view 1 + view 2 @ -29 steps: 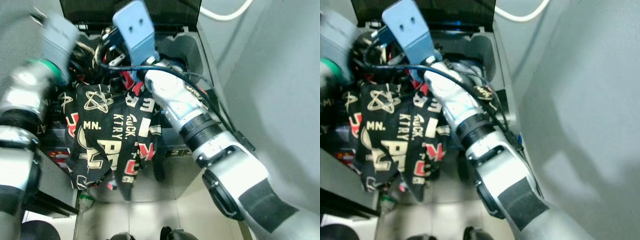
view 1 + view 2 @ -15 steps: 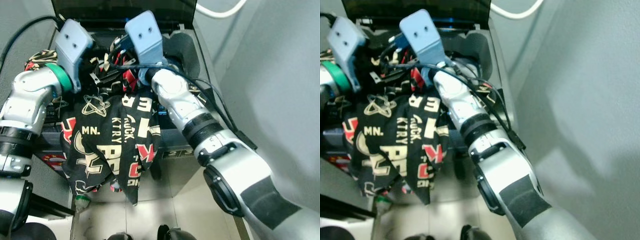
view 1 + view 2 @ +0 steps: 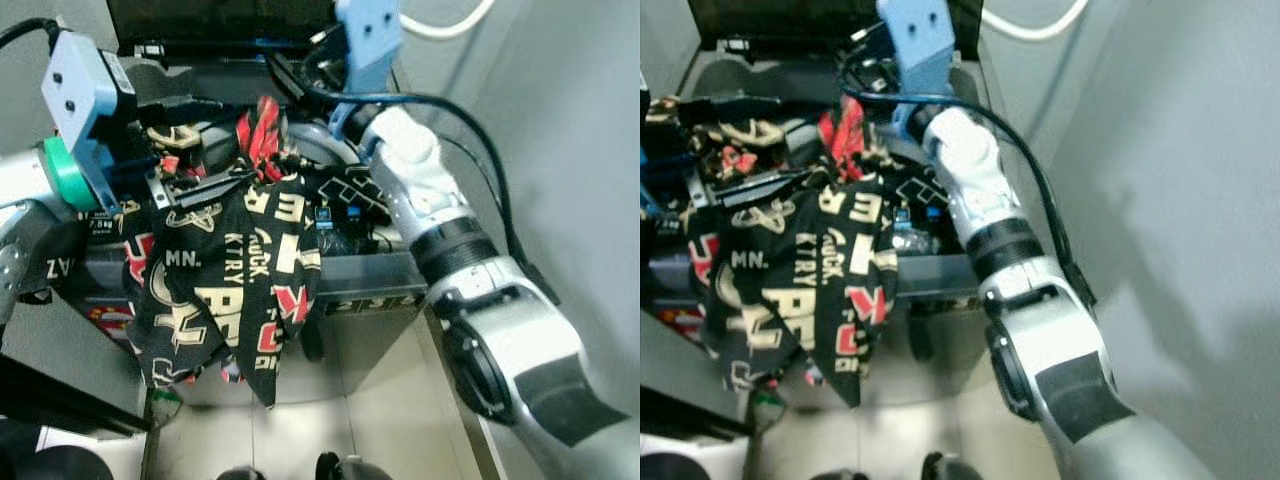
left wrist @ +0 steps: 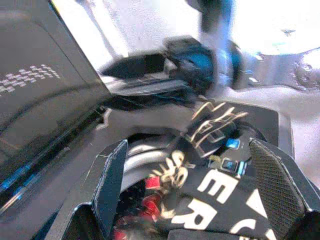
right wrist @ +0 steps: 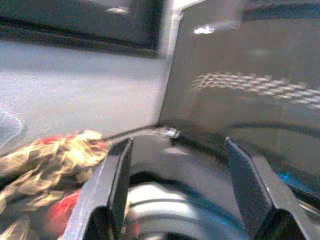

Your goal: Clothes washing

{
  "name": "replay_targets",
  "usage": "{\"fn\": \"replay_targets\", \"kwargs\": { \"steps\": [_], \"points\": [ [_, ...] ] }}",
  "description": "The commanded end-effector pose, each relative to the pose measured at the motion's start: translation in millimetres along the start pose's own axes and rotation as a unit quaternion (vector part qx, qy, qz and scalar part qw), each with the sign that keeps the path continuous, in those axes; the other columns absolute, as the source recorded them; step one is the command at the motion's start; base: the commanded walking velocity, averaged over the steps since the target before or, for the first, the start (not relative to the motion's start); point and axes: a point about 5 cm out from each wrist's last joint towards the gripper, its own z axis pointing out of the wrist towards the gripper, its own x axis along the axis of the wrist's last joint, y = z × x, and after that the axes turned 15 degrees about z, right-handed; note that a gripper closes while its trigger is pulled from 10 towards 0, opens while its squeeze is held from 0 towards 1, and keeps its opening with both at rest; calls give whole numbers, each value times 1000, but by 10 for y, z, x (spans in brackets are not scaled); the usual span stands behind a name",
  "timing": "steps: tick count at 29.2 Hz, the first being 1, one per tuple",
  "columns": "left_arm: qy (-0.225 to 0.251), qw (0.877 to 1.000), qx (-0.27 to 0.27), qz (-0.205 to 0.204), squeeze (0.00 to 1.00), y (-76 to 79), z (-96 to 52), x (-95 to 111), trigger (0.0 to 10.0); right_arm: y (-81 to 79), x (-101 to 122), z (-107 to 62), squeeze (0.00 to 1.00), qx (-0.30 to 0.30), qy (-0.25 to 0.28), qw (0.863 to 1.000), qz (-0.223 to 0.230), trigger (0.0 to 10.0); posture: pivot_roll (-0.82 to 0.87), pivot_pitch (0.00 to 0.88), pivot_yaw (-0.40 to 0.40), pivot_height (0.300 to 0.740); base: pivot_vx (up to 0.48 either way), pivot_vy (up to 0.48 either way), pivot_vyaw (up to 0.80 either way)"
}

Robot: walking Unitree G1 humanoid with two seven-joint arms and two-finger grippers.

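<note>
Left eye view: top-loading washing machine (image 3: 390, 275) with lid (image 3: 220, 18) raised at the back edge. Black printed garment (image 3: 225, 270) lies across the drum opening, most of it spilling over the machine's front edge and down the front panel toward the floor; a red-and-cream bunch of it sits up at the rim.

Left gripper (image 4: 200, 200), at the machine's left edge, has its two fingers spread wide, garment lying between and below them, not clamped.

Right gripper (image 5: 175, 200), near the back right corner by the lid, also spread, holding nothing; drum rim and a bit of cloth ahead of it.

Step looks like loading, only partly done: the bulk of the cloth is still outside. Next move probably calls for a fresh grasp on the hanging part near the front edge, lifting it clear of the rim and pushing it down into the drum before the lid can close.
</note>
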Motion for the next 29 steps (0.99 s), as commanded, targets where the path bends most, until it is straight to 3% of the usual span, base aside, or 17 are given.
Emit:
{"fn": "replay_targets", "kwargs": {
  "steps": [1, 2, 3, 4, 5, 6, 7, 9, 11, 12, 13, 17, 18, 21, 25, 29],
  "points": [
    [5, 1000, 16, -1, 0, -24, -106, 85, 10000, -12, 21, -211, 0, 53, -3, 998, 36, 10000, 160, 93, 8, 740, 0, 0, 0],
    [5, 1000, 16, -1, 0, -24, -106, 85, 10000, -12, 21, -211, 0, 53, -3, 998, 36, 10000, 160, 93, 8, 740, 0, 0, 0],
    [22, 999, 36, -6, 0, -59, -157, 167, 10000, -49, -11, -395, 0, 90, -16, 994, 57, 10000, 160, 93, 8, 740, 0, 0, 0],
    [22, 999, 36, -6, 0, -59, -157, 167, 10000, -49, -11, -395, 0, 90, -16, 994, 57, 10000, 160, 93, 8, 740, 0, 0, 0],
    [56, 997, 58, -14, 0, -112, -190, 292, 10000, -111, -62, -532, 0, 124, -38, 990, 64, 10000, 148, 96, 14, 740, 0, 0, 0],
    [56, 997, 58, -14, 0, -112, -190, 292, 10000, -111, -62, -532, 0, 124, -38, 990, 64, 10000, 148, 96, 14, 740, 0, 0, 0],
    [108, 991, 79, -21, 0, -188, -208, 458, 10000, -165, -195, -572, 0, 137, -76, 987, 33, 10000, 141, 94, 16, 740, 0, 0, 0],
    [108, 991, 79, -21, 0, -188, -208, 458, 10000, -165, -195, -572, 0, 137, -76, 987, 33, 10000, 141, 94, 16, 740, 0, 0, 0],
    [150, 983, 100, -25, 0, -269, -222, 611, 10000, -241, -367, -551, 0, 152, -116, 982, -2, 10000, 147, 94, 16, 740, 0, 0, 0],
    [150, 983, 100, -25, 0, -269, -222, 611, 10000, -241, -367, -551, 0, 152, -116, 982, -2, 10000, 147, 94, 16, 740, 0, 0, 0],
    [131, 987, 91, -16, 0, -250, -213, 598, 10000, -331, -444, -522, 0, 182, -140, 973, -27, 10000, 150, 95, 18, 740, 0, 0, 0],
    [110, 990, 91, -10, 0, -233, -201, 549, 10000, -400, -465, -511, 0, 203, -148, 968, -26, 10000, 152, 96, 19, 740, 0, 0, 0],
    [85, 992, 97, -4, 0, -225, -185, 472, 10000, -485, -493, -491, 0, 223, -153, 962, -26, 10000, 152, 96, 19, 740, 0, 0, 0],
    [67, 992, 106, -8, 0, -221, -171, 390, 10000, -568, -543, -469, 0, 231, -163, 959, -30, 10000, 147, 102, 18, 740, 0, 0, 0],
    [39, 989, 137, -48, 0, -215, -117, 174, 10000, -682, -729, -407, 0, 202, -192, 955, -105, 10000, 146, 110, 18, 740, 0, 0, 0],
    [25, 988, 135, -70, 0, -167, -108, 78, 10000, -665, -825, -433, 0, 191, -218, 948, -132, 10000, 144, 113, 19, 740, 0, 0, 0]
  ]
}}
